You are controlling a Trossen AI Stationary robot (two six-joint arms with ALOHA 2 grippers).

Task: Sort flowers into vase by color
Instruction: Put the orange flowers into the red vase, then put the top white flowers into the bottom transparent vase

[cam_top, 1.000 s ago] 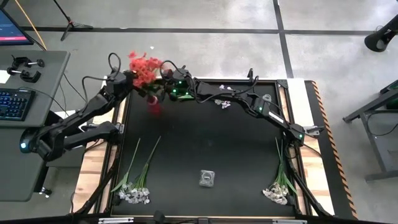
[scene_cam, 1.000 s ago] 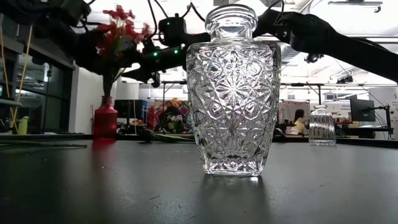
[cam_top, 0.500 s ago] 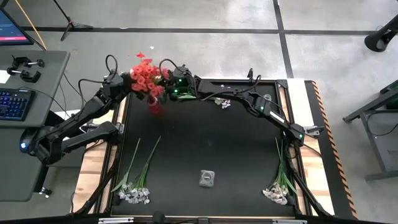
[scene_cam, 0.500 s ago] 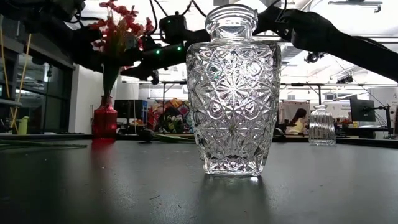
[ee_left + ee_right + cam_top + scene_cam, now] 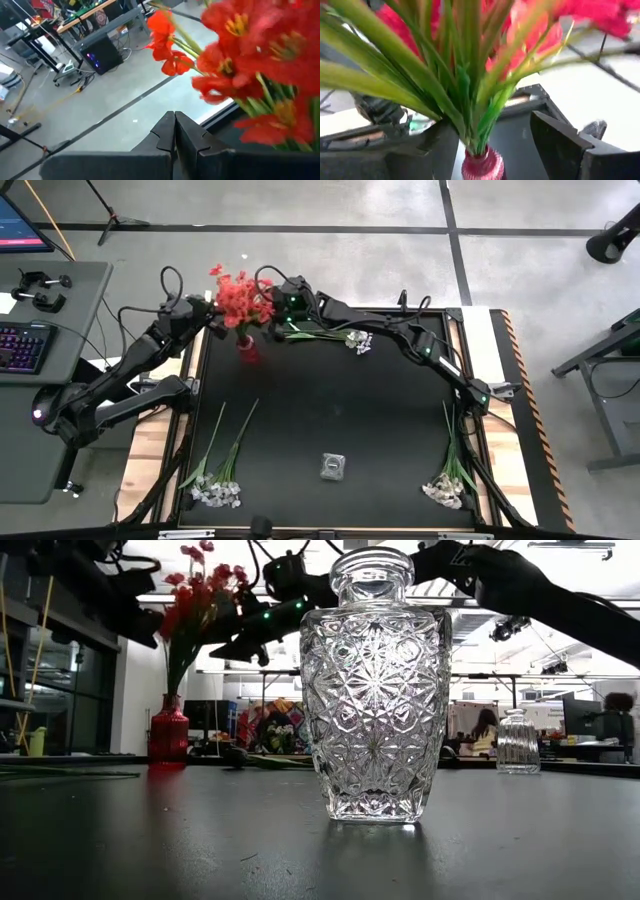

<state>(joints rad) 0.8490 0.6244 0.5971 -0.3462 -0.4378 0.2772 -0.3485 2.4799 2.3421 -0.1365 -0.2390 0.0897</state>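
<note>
red flowers point(image 5: 240, 298) stand in the red vase point(image 5: 247, 348) at the table's point(image 5: 330, 410) far left corner. right gripper point(image 5: 495, 135) is spread wide, fingers on either side of the green stems just above the vase neck, not pinching them. left gripper point(image 5: 174, 131) is clenched with nothing in it, just beside the red blossoms. white flowers point(image 5: 215, 492) lie at the near left, more at the near right point(image 5: 445, 488) and far middle point(image 5: 358, 343). clear glass vase point(image 5: 333, 466) sits near the front edge.
</note>
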